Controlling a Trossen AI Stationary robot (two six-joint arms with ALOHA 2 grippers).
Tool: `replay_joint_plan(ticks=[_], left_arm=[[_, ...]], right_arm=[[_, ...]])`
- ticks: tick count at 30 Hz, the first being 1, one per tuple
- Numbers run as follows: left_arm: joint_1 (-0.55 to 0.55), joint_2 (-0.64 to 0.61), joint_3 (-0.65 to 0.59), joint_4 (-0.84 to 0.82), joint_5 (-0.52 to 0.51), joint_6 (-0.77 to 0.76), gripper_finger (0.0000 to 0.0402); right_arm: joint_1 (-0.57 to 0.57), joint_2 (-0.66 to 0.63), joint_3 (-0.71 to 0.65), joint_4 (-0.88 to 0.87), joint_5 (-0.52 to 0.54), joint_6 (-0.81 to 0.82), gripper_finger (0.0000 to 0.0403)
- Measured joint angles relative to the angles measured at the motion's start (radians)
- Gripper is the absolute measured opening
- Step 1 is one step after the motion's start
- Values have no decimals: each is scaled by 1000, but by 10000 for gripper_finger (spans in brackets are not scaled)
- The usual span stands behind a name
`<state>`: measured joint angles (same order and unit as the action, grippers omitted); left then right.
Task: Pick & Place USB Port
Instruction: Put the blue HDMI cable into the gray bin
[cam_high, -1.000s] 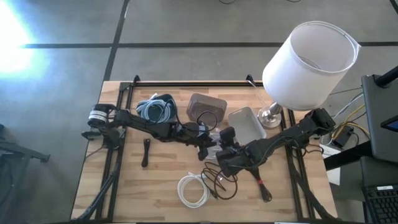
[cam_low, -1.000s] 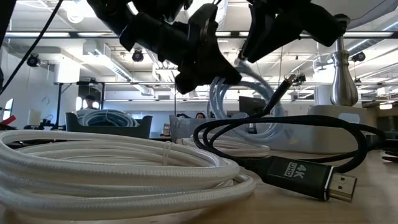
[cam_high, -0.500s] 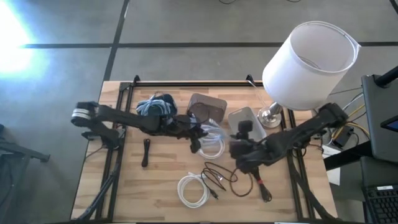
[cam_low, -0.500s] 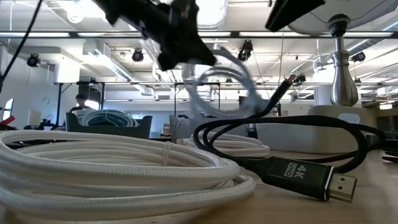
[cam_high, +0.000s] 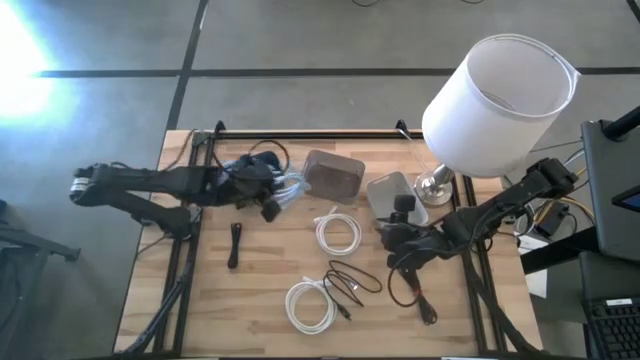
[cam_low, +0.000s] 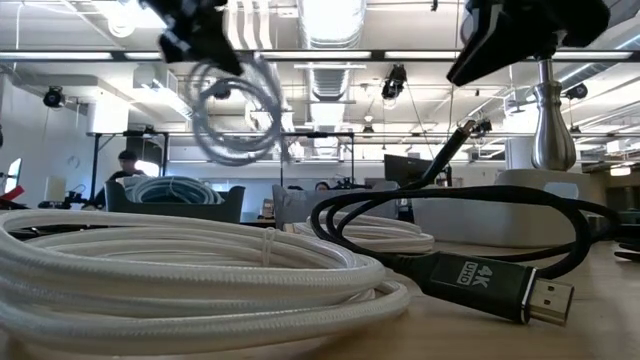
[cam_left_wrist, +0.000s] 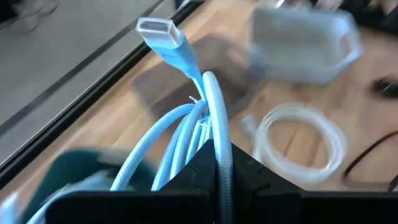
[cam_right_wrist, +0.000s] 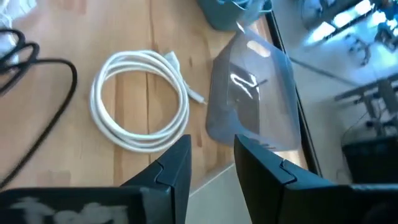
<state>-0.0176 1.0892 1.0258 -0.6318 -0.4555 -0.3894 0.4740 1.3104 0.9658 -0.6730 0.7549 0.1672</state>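
A coiled light blue USB cable (cam_high: 288, 186) hangs from my left gripper (cam_high: 270, 207), which is shut on it beside the teal bin (cam_high: 250, 170) of cables at the table's far left. In the left wrist view the cable's plug (cam_left_wrist: 159, 31) sticks out past the fingers, with the teal bin (cam_left_wrist: 74, 171) beneath. In the low view the coil (cam_low: 236, 112) dangles high in the air. My right gripper (cam_high: 385, 238) is open and holds nothing, hovering right of a white cable coil (cam_high: 338, 233) that lies flat on the wood. My left gripper (cam_left_wrist: 219, 165) pinches a single strand of the light blue coil (cam_left_wrist: 214, 127) between its two fingers, near the plug end. The coil is lifted clear of the table. In the low view its loops (cam_low: 236, 112) hang below the fingers.
Two clear plastic containers (cam_high: 333, 172) (cam_high: 395, 195) stand at the far middle. A second white coil (cam_high: 310, 305) and black cables (cam_high: 350, 283) lie toward the near edge, with a black cable (cam_high: 405, 288) under the right arm. A lamp (cam_high: 495, 90) stands at the far right corner.
My left gripper has lifted the light blue coil off the middle of the table and carried it left and toward the far edge, up to the teal bin. My right gripper has drawn back to the right, away from the spot where both met.
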Motion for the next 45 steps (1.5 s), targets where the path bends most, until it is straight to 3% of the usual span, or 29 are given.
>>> replay_joint_plan(ticks=[4, 9, 14, 21, 26, 33, 38, 45], left_arm=[[16, -69, -37, -126, -37, -64, 12], [76, -151, -132, -135, -40, -99, 16], [171, -227, -243, -78, -31, -109, 18], [267, -325, -379, 50, 60, -108, 15], [271, -399, -380, 122, 117, -82, 18], [272, -451, -358, 78, 76, -65, 15], [272, -437, -422, 16, 14, -135, 17], [272, -426, -541, 145, 12, -169, 22]], right_arm=[[-14, -13, -34, 104, 0, -98, 120], [-19, -9, -36, 138, 0, -122, 115], [-19, -1, -31, 138, -10, -122, 110], [-19, -1, -34, 133, -33, -119, 111], [-21, -1, -34, 133, -33, -118, 109], [-21, -1, -34, 138, -33, -114, 112], [-21, 0, -34, 139, -33, -92, 113], [-21, 0, -34, 139, -33, -91, 107]])
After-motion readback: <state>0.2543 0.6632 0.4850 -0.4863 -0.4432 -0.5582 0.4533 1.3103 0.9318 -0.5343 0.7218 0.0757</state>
